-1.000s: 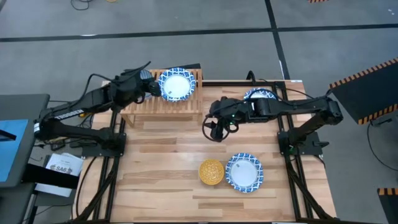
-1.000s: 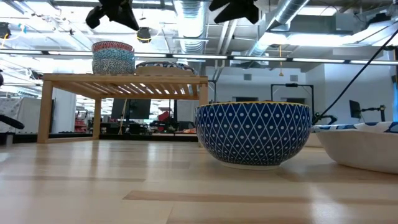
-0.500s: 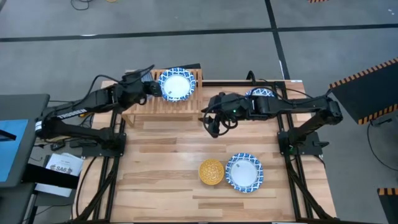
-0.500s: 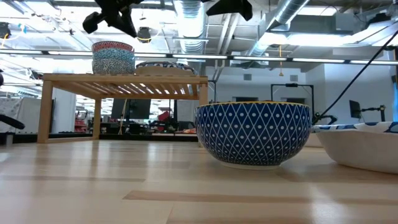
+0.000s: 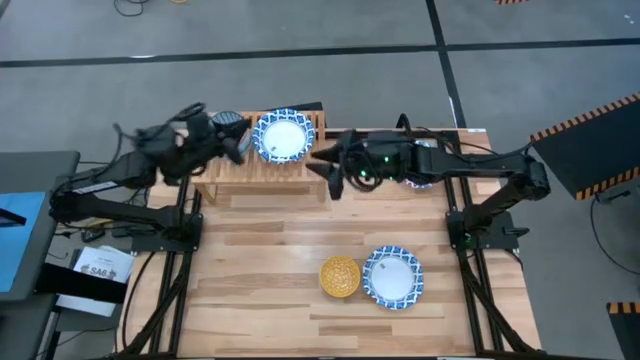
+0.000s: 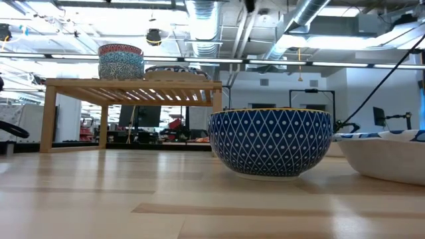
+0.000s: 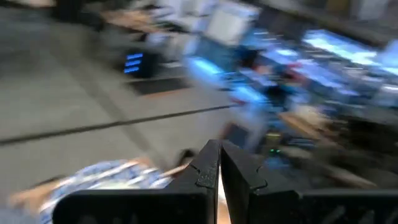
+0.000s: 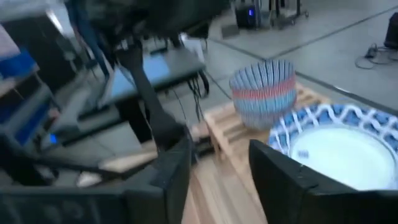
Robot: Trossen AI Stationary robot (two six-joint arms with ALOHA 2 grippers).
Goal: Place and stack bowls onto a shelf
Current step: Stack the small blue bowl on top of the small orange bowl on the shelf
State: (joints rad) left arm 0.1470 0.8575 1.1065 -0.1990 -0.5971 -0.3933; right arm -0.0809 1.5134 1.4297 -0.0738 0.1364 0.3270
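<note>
While no brand or lettering can be read on any bowl, a white sheet (image 5: 92, 268) at the left edge of the high view carries print too small to make out. The desk (image 5: 260, 290) is pale butcher-block wood in long strips. At its upper middle stands the slatted light-wood shelf (image 5: 250, 170), and on it lie a wide blue-and-white patterned bowl (image 5: 282, 137) with a glossy white centre and, seen from the right wrist, a small striped bowl (image 8: 263, 87) banded blue and red. Lower on the desk sit a small yellow bowl (image 5: 340, 276) and, just beside it, another wide blue-and-white bowl (image 5: 393, 277); in the low view the small one (image 6: 269, 142) shows a dark blue diamond-dotted outside. A further patterned bowl (image 5: 420, 152) lies partly under the right arm. The left gripper (image 7: 219, 180), upper left of the shelf, is clenched and empty. The right gripper (image 5: 330, 170), at the shelf's right end, is released, fingers spread.
</note>
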